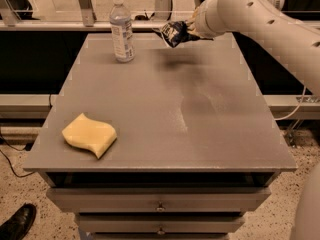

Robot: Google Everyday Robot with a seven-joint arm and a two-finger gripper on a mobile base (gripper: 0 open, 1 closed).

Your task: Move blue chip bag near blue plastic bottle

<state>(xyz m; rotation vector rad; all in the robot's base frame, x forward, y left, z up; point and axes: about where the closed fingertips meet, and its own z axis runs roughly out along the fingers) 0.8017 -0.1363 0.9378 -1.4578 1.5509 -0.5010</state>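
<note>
Over the table (pixel 210 144), gripper (pixel 189 30) pinches blue chip bag (pixel 173 33); lettering unreadable; blue plastic bottle (pixel 121 31) stands nearby.

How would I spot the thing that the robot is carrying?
Start at the grey table, go to its far edge, and look right of the blue plastic bottle. There the gripper, at the end of the white arm, holds the blue chip bag above the tabletop. It is small, dark and crinkly, unlike the tall clear bottle and the yellow sponge at the near left.
</note>
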